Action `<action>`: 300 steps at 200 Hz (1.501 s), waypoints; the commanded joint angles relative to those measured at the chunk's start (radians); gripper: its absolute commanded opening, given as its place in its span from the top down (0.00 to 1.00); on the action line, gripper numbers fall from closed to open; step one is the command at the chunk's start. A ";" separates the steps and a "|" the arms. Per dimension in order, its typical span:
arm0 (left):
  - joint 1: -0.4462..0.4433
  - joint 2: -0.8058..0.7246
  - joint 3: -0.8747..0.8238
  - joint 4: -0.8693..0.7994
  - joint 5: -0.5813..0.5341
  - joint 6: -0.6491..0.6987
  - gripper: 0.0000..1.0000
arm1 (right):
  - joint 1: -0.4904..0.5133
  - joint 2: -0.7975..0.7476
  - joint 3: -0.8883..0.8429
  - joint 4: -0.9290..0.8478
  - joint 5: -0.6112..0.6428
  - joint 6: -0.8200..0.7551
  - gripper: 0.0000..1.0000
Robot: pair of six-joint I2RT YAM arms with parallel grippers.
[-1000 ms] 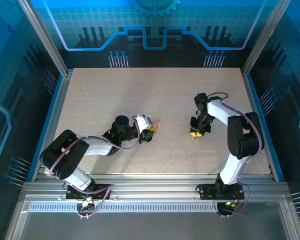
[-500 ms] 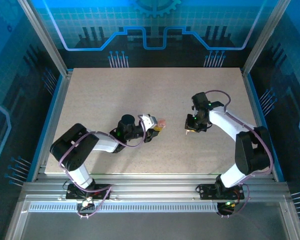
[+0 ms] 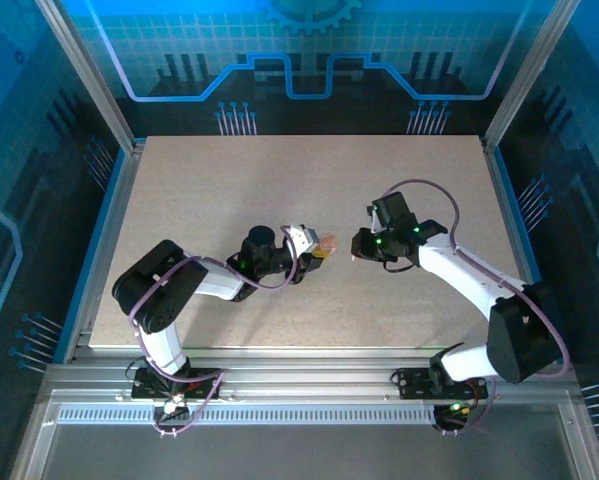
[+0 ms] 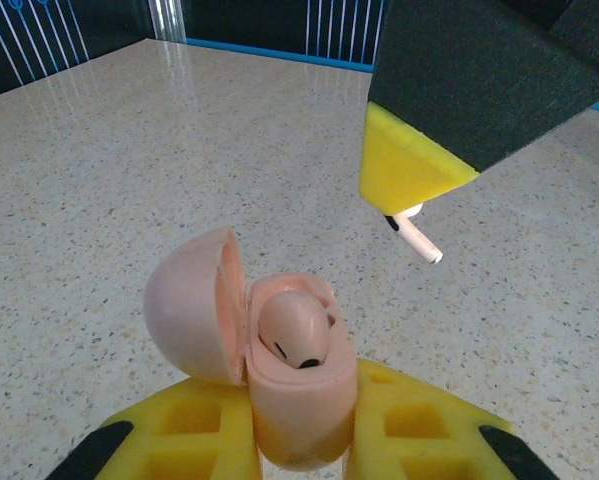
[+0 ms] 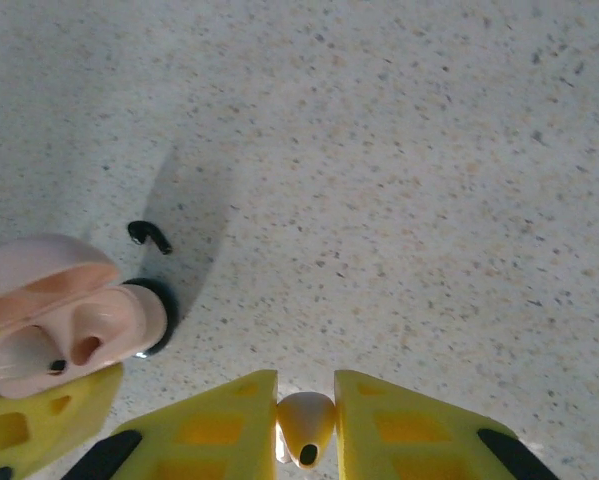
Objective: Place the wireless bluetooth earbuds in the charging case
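Note:
My left gripper [image 4: 301,395] is shut on the open pale pink charging case [image 4: 191,300], lid swung to the left. One pink earbud [image 4: 294,330] sits in a socket; the socket beside it [image 5: 84,348] is empty. My right gripper [image 5: 306,400] is shut on a second pale earbud [image 5: 306,425]. It hangs just above and to the right of the case, the earbud's stem [image 4: 420,239] pointing down from its yellow finger [image 4: 409,165]. In the top view the left gripper [image 3: 316,250] and right gripper [image 3: 357,248] nearly meet at mid-table.
A small black earbud [image 5: 149,235] lies on the speckled table [image 3: 279,180] beyond the case. A dark round thing [image 5: 165,312] shows partly from behind the case. Metal rails [image 3: 109,220] and blue glass walls ring the table.
My right gripper has travelled left with its earbud, closing on the case. My left gripper has carried the case a little right and farther from the base.

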 commanded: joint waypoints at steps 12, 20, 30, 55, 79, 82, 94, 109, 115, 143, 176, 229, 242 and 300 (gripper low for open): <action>-0.013 0.025 0.030 0.055 0.010 -0.038 0.87 | 0.056 -0.074 -0.038 0.146 0.021 -0.017 0.79; -0.013 0.027 0.030 0.059 0.009 -0.040 0.87 | 0.064 -0.087 -0.043 0.161 0.034 -0.019 0.79; -0.014 0.027 0.028 0.063 0.003 -0.046 0.87 | 0.068 -0.099 -0.048 0.179 0.045 -0.017 0.79; -0.015 0.027 0.026 0.078 0.003 -0.059 0.87 | 0.075 -0.123 -0.063 0.234 0.051 -0.013 0.79; -0.016 0.028 0.029 0.082 0.009 -0.068 0.87 | 0.079 -0.134 -0.089 0.273 0.051 -0.018 0.79; -0.016 0.030 0.030 0.083 0.008 -0.069 0.87 | 0.079 -0.135 -0.090 0.277 0.053 -0.017 0.79; -0.017 0.031 0.032 0.089 0.010 -0.076 0.87 | 0.081 -0.137 -0.093 0.291 0.052 -0.019 0.79; -0.016 0.035 0.036 0.102 0.011 -0.090 0.87 | 0.082 -0.137 -0.095 0.307 0.056 -0.020 0.79; -0.016 0.037 0.036 0.108 0.012 -0.095 0.87 | 0.082 -0.137 -0.096 0.313 0.055 -0.022 0.79; -0.016 0.046 0.033 0.144 0.012 -0.118 0.87 | 0.084 -0.126 -0.096 0.334 0.055 -0.016 0.79; -0.017 0.058 0.034 0.163 0.019 -0.130 0.87 | 0.087 -0.111 -0.092 0.353 0.051 -0.014 0.79; -0.017 0.062 0.043 0.180 0.021 -0.139 0.87 | 0.093 -0.085 -0.087 0.370 0.047 -0.014 0.79; -0.016 0.064 0.043 0.187 0.020 -0.144 0.87 | 0.092 -0.083 -0.087 0.370 0.047 -0.014 0.79; -0.017 0.064 0.043 0.206 0.027 -0.154 0.87 | 0.093 -0.084 -0.087 0.383 0.061 -0.016 0.79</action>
